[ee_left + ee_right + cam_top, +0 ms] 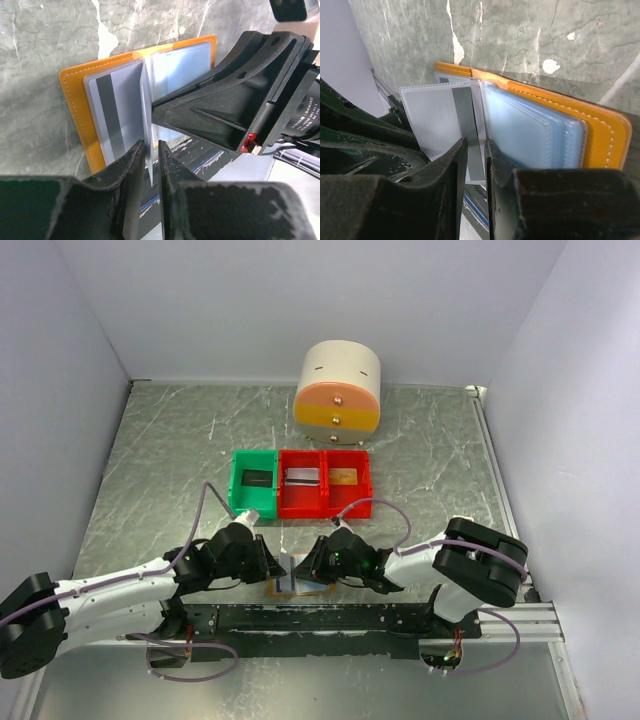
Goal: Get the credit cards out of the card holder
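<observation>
The open card holder (300,584) lies at 6 o'clock on the surface (430,440), between the 2 arms. The left tool (151,150) is narrowed on an upright sleeve leaf, the right tool (476,150) on the leaf carrying the grey card (442,115). Good practice is probably for 1 tool to anchor the sleeve while the other slides the card straight out.

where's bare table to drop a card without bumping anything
Bare tabletop left of the green bin, and right of the red bins. Crowded at the near edge: left pincer and right pincer meet on the card holder.
</observation>
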You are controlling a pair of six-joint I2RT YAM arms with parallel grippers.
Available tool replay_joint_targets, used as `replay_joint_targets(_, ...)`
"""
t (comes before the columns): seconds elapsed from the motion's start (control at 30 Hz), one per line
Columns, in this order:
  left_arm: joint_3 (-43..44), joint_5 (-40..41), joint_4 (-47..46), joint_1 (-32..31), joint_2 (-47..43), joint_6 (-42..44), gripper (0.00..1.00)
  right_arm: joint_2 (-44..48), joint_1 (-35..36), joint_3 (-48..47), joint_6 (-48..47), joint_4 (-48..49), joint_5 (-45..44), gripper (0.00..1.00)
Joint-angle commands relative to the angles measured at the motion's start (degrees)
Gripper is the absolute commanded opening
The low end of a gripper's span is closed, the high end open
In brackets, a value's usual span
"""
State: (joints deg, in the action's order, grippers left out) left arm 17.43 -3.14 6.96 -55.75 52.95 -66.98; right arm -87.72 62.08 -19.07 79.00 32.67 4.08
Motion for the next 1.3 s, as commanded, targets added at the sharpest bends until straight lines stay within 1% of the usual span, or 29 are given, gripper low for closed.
replay_joint_targets(0.0,-1.9,0.2,-7.8,-0.5,0.8,-2.2,0.27,-1.7,0.7,1.3,0.2,0.6,0.1,0.21)
replay_joint_targets(0.13,-2.0,0.2,-7.5,-0.5,3.9,-3.3,0.26,-2.5,0.6,1.3,0.5,2.4,0.8,0.21)
replay_joint_targets(0.23,-0.8,1.3,-3.1,-0.5,5.8,-3.7,0.23,-2.5,0.7,1.3,0.7,2.3,0.6,0.21)
replay_joint_targets(0.37,0.4,3.8,2.7,-0.5,5.5,-3.8,0.2,-1.1,0.7,1.2,0.8,-0.3,-0.9,0.22)
replay_joint_targets(0.4,0.7,4.6,4.3,-0.5,5.2,-3.8,0.2,-0.6,0.6,1.1,0.7,-1.2,-1.4,0.22)
replay_joint_targets(0.5,1.5,6.5,8.2,-0.5,3.9,-3.2,0.31,0.9,0.7,0.7,0.2,-3.9,-2.6,0.23)
replay_joint_targets(0.63,2.0,7.1,9.8,-0.5,3.4,-1.5,0.31,1.9,0.6,0.2,-0.1,-5.4,-3.0,0.24)
replay_joint_targets(0.73,2.7,6.8,9.2,-0.5,4.3,0.1,0.27,1.4,0.6,-0.1,-0.2,-5.3,-2.7,0.24)
replay_joint_targets(0.83,2.8,5.1,6.7,-0.5,5.2,1.6,0.2,0.8,0.6,-0.6,-0.4,-5.2,-2.3,0.24)
replay_joint_targets(0.97,2.6,3.4,3.9,-0.5,5.6,2.3,0.17,0.0,0.7,-0.8,-0.4,-4.8,-1.8,0.24)
replay_joint_targets(1.0,2.5,3.4,3.7,-0.5,5.6,2.3,0.17,0.0,0.7,-0.8,-0.3,-4.8,-1.9,0.24)
replay_joint_targets(1.17,2.2,3.9,4.9,-0.5,6.0,2.5,0.08,0.3,0.6,-0.6,-0.2,-3.9,-2.1,0.24)
replay_joint_targets(1.27,2.8,4.2,5.9,-0.5,7.6,3.4,0.07,0.7,0.7,-1.0,-0.8,-4.8,-2.3,0.24)
